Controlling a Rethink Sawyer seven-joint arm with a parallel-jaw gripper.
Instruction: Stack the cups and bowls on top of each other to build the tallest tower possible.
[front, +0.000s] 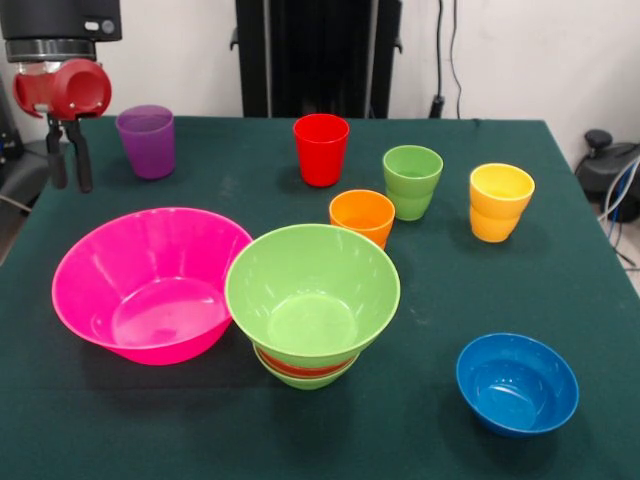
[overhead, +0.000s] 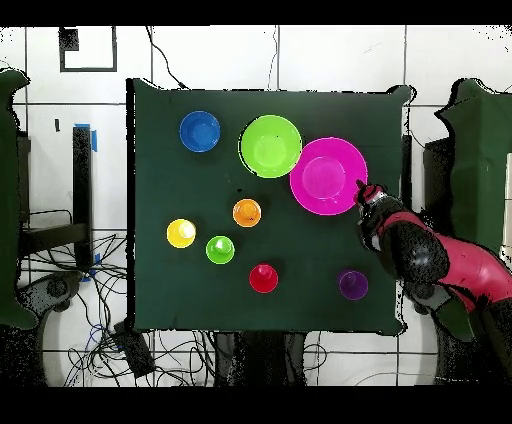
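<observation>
The tower (front: 311, 310) is what you are building, and so far it is only a short pile near the middle of the worktop (front: 420, 420): a large lime green bowl (front: 311, 290) is sitting upright on a red-orange bowl (front: 300, 367) and a smaller green bowl (front: 305, 380), whose rims are just showing beneath it.

Your claw (front: 68, 170) is hanging at the robot's end of the worktop, off to one edge, with its two dark fingers (front: 82, 155) pointing down, a clear gap between them and nothing in it. It is hovering above the cloth, well away from the purple cup (front: 146, 141) and touching nothing. In the overhead view the claw (overhead: 362, 188) is sitting right by the rim of the pink bowl (overhead: 328, 176).

Moving outward, the pink bowl (front: 150, 285) is resting on the worktop, its rim touching or very nearly touching the tower. Further along the robot's side, the red cup (front: 321, 149), light green cup (front: 412, 181), orange cup (front: 362, 217) and yellow cup (front: 500, 202) are standing upright and apart. The blue bowl (front: 517, 383) is sitting alone at the corner farthest from the claw.

By my judgement you are early on: three bowls are piled, while two bowls and all five cups are waiting.
</observation>
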